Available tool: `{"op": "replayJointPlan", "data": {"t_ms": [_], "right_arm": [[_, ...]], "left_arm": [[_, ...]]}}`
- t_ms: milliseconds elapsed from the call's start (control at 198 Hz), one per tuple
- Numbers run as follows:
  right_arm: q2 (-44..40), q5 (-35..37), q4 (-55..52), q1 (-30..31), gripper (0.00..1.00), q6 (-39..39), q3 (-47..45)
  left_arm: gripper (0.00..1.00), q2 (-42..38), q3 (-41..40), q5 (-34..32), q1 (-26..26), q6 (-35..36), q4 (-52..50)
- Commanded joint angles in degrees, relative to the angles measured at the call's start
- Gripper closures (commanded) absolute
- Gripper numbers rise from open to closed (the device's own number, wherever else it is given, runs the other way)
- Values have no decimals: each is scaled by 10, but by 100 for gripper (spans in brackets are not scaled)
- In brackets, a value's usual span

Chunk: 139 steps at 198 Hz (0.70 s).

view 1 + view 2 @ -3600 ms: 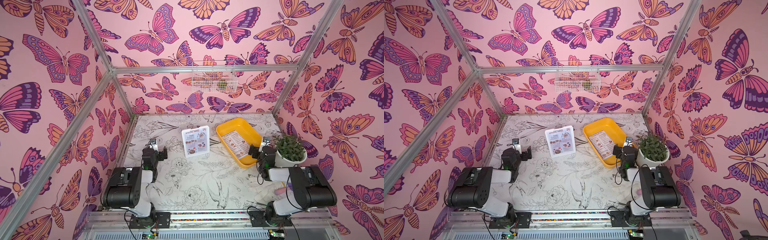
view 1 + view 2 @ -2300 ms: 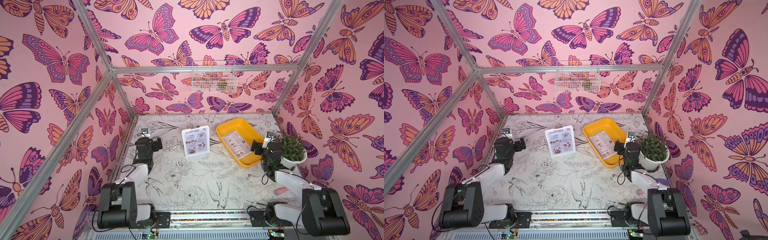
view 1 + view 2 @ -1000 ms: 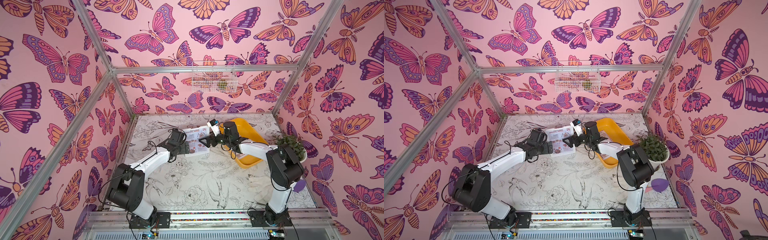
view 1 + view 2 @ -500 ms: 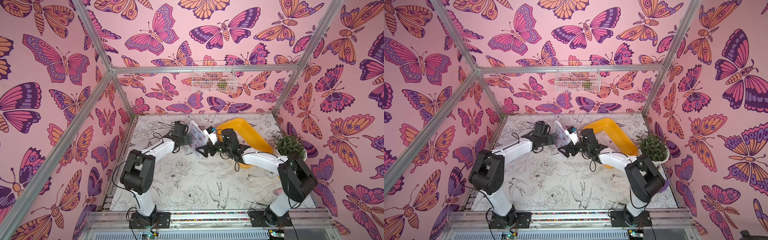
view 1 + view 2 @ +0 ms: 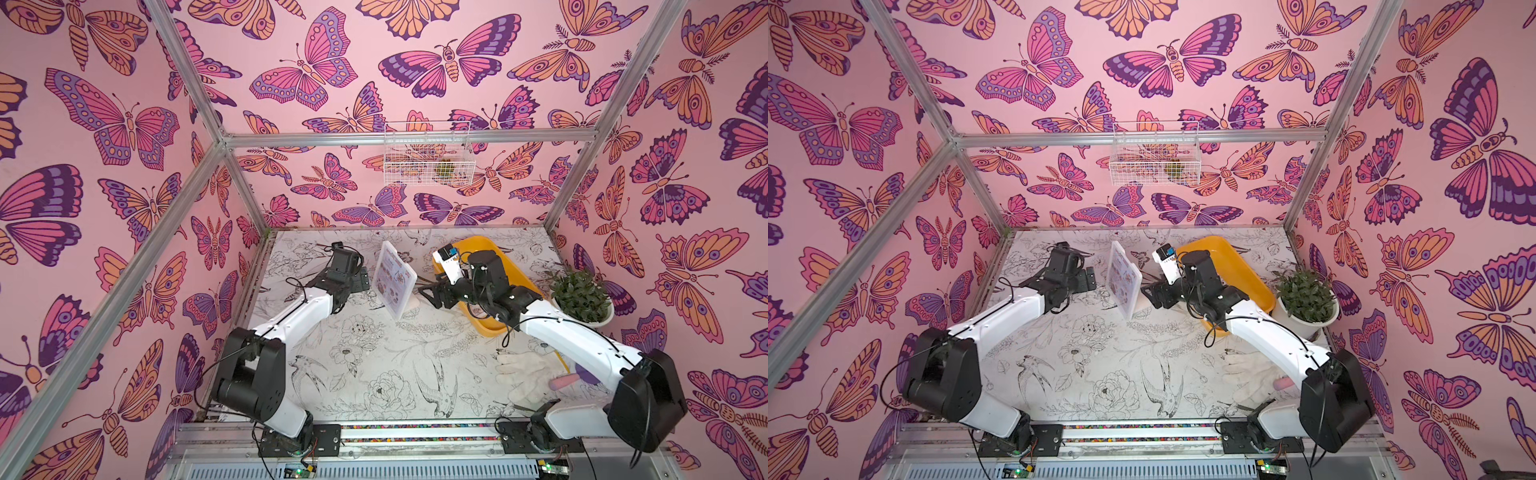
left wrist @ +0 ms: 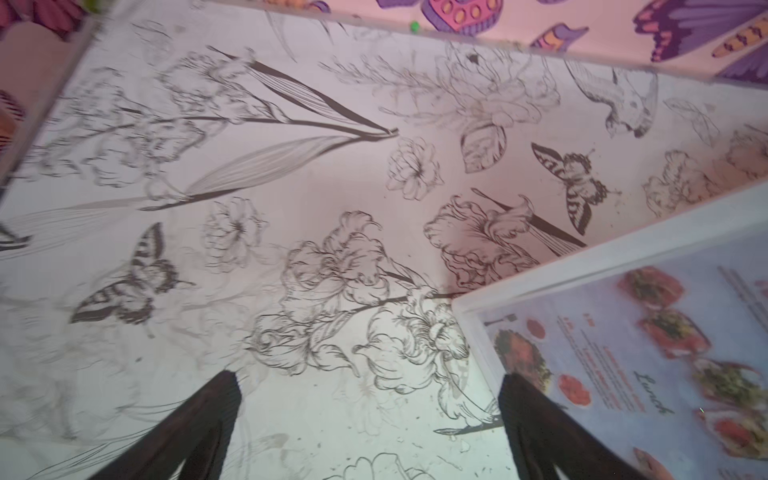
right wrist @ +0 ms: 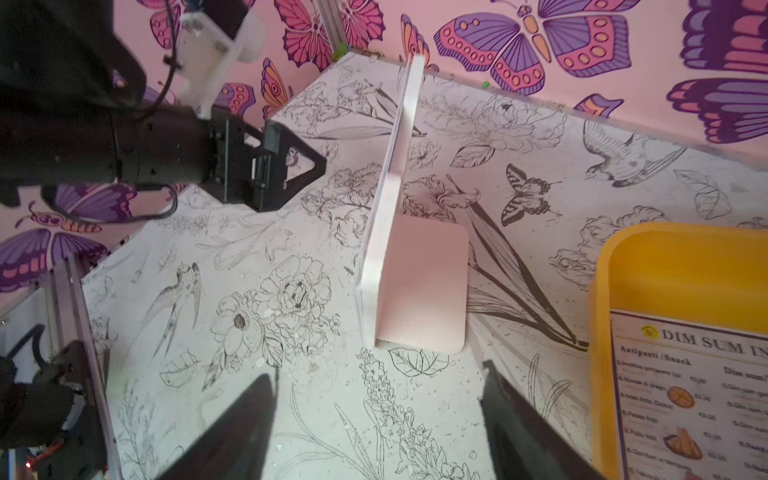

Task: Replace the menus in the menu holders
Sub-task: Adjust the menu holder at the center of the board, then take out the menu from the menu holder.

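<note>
Left pincer [image 5: 360, 279] gapes empty just left of the menu holder [image 5: 395, 276]. The right pincer [image 5: 428, 291] is spread empty to its right, likely bracketing it to free the inserted menu [image 6: 644, 353]. The DIM SUM INN menu [image 7: 685, 395] waits in the yellow tray [image 5: 482, 241], far right.

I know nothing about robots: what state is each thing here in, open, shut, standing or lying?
Menu holder: standing upright, food-photo menu inside.
DIM SUM INN menu: lying flat in the yellow tray.
Left gripper: open, holding nothing.
Right gripper: open, holding nothing.
Potted plant: upright.
Wire basket: hung on the wall.
White glove: lying flat.
</note>
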Motion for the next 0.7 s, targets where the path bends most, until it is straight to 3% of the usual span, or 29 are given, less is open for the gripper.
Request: {"op": "replayJointPlan", "data": {"t_ms": [0, 40, 197, 516, 698], "right_arm": [[35, 40, -72, 1, 37, 28, 86], [59, 36, -88, 2, 44, 35, 124], [139, 47, -139, 13, 59, 34, 228], [236, 13, -167, 15, 71, 37, 344], [269, 0, -169, 15, 74, 37, 371]], "left_arm": [[0, -6, -11, -25, 22, 34, 5], [0, 0, 2, 14, 34, 51, -16], [1, 5, 24, 17, 38, 9, -98], [5, -18, -25, -24, -55, -81, -172], [5, -11, -42, -11, -69, -112, -187]]}}
